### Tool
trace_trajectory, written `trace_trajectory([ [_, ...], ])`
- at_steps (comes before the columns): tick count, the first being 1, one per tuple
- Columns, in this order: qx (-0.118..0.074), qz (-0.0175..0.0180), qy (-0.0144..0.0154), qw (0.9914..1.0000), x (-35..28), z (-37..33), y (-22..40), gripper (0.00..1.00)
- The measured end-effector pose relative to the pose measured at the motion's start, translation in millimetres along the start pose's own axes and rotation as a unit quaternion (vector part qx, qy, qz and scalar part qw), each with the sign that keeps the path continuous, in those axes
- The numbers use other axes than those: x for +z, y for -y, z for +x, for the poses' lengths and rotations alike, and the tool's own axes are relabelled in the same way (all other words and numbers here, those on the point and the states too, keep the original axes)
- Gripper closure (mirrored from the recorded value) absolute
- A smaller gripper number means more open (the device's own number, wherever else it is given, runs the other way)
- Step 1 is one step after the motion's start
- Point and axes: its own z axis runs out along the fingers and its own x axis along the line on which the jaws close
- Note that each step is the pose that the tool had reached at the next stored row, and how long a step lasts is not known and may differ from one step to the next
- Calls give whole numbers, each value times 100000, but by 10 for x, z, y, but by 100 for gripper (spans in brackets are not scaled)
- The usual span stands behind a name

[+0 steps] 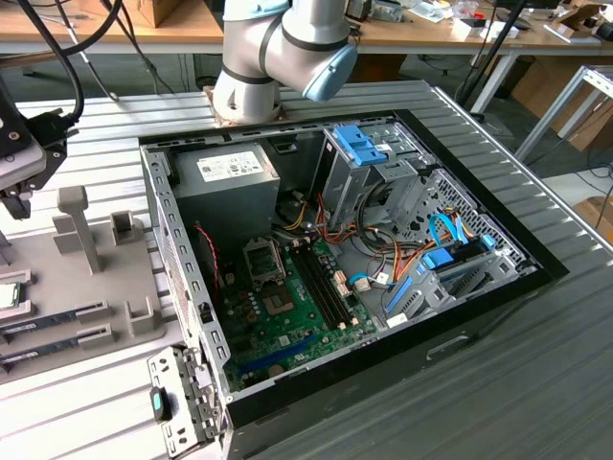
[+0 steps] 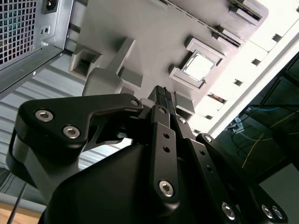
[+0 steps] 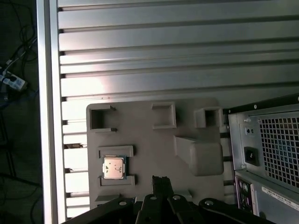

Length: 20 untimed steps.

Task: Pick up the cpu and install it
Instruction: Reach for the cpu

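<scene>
Approach step: the claw [image 3: 160, 183], pressed together and empty, hovers over the grey parts tray [image 3: 149, 149]. The cpu [image 1: 8, 296] sits untouched in its pocket, at nine o'clock of the computer case [image 1: 177, 259] in the exterior view. A grasp needs jaws spread — and centred on it.

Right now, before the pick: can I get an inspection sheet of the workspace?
Surface: ribbed metal table; grey tray on it beside the open computer case.
Job's things: cpu lies flat in its tray holder, not gripped; socket on the motherboard inside the case.
Clutter: memory sticks in tray slots.
Grippers: gripper shut, empty, over the tray, beside the cpu and apart from it.
Cables: coloured wire bundles inside the case; black cables hang at the exterior view's left.
Surroundings: wooden bench behind the table.
</scene>
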Motion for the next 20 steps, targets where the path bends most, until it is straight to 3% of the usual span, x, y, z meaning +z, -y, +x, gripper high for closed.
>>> trace_trajectory([
  [20, -2, 6, 4, 100000, 34, 54, -20, 89],
])
